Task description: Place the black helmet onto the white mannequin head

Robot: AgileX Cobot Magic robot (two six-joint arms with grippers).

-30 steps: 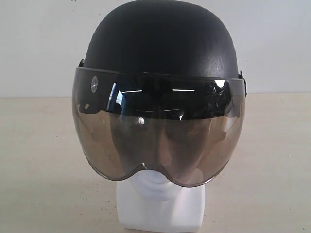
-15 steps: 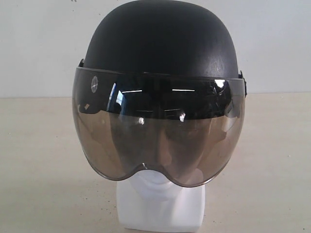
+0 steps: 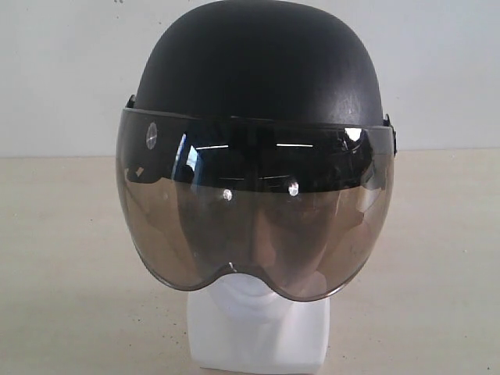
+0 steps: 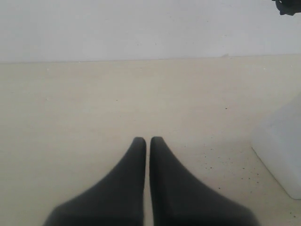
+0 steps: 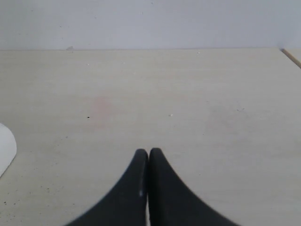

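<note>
The black helmet (image 3: 258, 70) sits on the white mannequin head (image 3: 258, 328), its smoky visor (image 3: 254, 211) down over the face; only chin and neck base show below. No gripper appears in the exterior view. In the left wrist view my left gripper (image 4: 147, 140) is shut with nothing between its fingers, low over the table, and the head's white base (image 4: 281, 141) lies off to one side. A dark bit of the helmet (image 4: 288, 5) shows at that frame's corner. My right gripper (image 5: 148, 151) is shut and empty too, with a sliver of the white base (image 5: 5, 149) at the frame's edge.
The beige table (image 3: 62, 258) runs back to a plain white wall (image 3: 62, 70). The table's edge (image 5: 291, 56) shows at one corner of the right wrist view. Small dark specks dot the surface near the base (image 4: 225, 165).
The helmet and head have not moved. Only small bright reflections on the visor have shifted slightly.
</note>
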